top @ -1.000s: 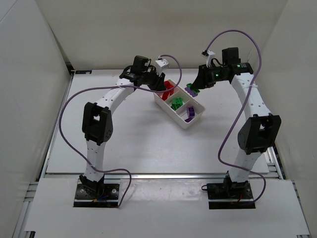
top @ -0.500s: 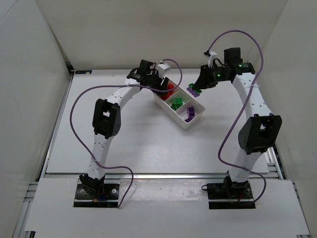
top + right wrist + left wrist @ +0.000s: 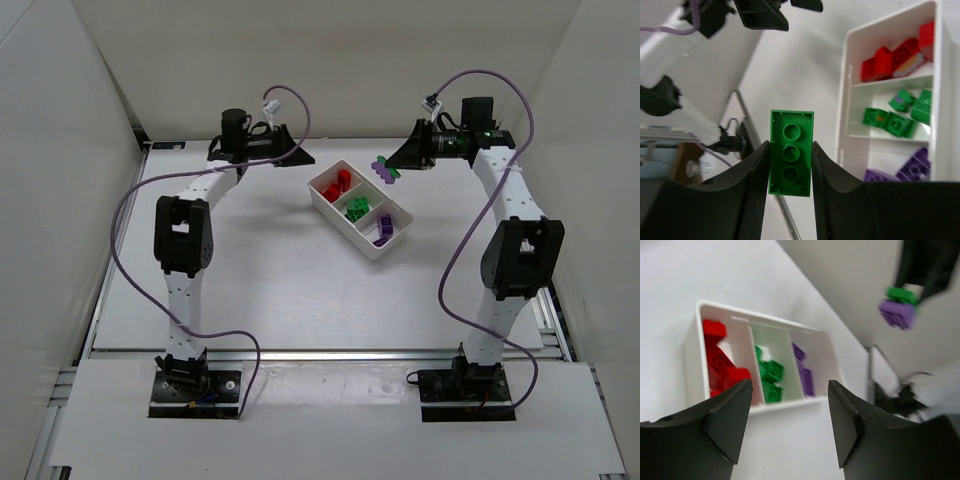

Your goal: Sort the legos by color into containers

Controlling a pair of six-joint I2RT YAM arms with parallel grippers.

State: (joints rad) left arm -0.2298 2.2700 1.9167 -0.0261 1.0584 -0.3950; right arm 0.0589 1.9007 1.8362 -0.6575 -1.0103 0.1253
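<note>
Green brick point(image 3: 791, 152) — perhaps purple-backed — in right gripper point(image 3: 391, 168)

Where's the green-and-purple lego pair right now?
In the top view it is on the right side: the green-and-purple lego pair is clamped in the right tool, held in the air and apparently just beyond the far edge of the white tray.

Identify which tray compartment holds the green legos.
The middle compartment holds the green legos. The two end compartments flanking it hold red legos and purple legos.
</note>
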